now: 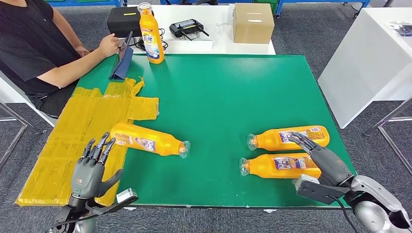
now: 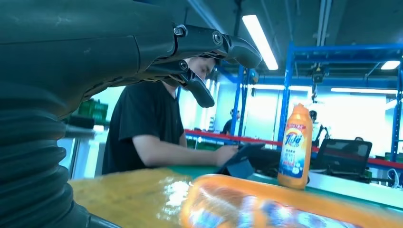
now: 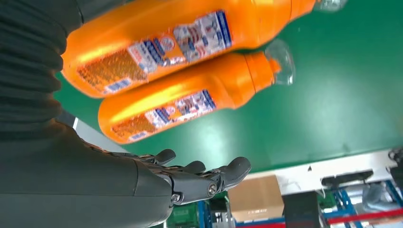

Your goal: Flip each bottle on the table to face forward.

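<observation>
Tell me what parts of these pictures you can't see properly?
- Lying bottle by the left hand: blurred in the left wrist view, label unreadable.
- Nearer right-side bottle: its base is hidden behind the right hand in the head view.
- Labels on both right-side bottles, including the farther one: print too small to read.
- Person: cut off by the head view's top and left edges.

High head view, 2 close wrist views
</observation>
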